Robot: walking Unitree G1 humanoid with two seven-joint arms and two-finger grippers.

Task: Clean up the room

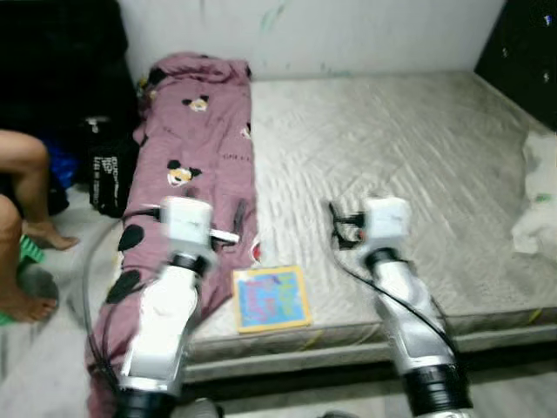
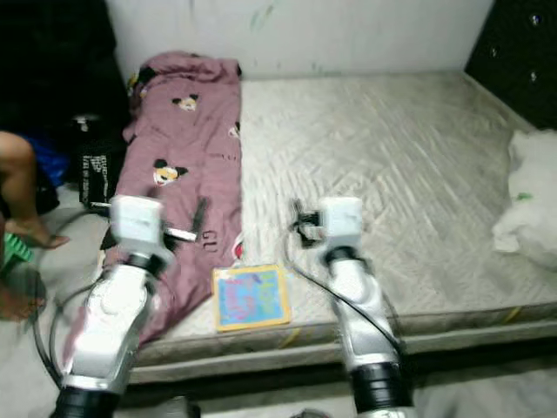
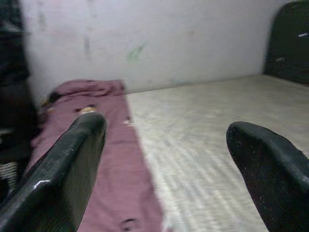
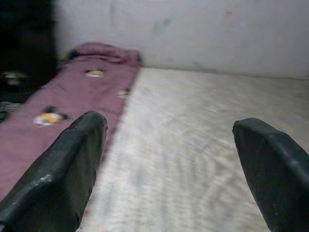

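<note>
- L gripper (image 3: 164,145): fingers (image 3: 63,169) spread wide, nothing between them, touching nothing. Held above the near-left part of the mattress (image 1: 392,165), over the blanket.
- R gripper (image 4: 169,159): fingers (image 4: 58,169) also wide apart, empty, not in contact w/ anything. Held over the mattress near its front edge, roughly mid-width.
- Both silver arms reach fwd from the bottom of the head views; pics somewhat blurred.
- Blanket (image 1: 196,148): mauve-pink w/ cartoon mouse print, laid in a long strip along the mattress's left edge, from the back wall to the front-left corner, where it spills over the edge toward the floor. Bunched at the wall end, creased along its length.
- Book (image 1: 271,299): thin, yellow border, blue-pink cover, lying flat at the mattress's front edge, between the two arms, just beside the blanket's near end.
- Mattress: bare, grey quilted, no sheet.
- White cloth (image 1: 538,196): crumpled heap at the mattress's right edge, well apart from both grippers.
- Dark headboard (image 1: 522,52) at the back-right corner.
- Black bag (image 1: 109,170) w/ white lettering on the floor left of the mattress.
- Person's legs (image 1: 26,200), bare feet on the floor, at far left, near the bag.
</note>
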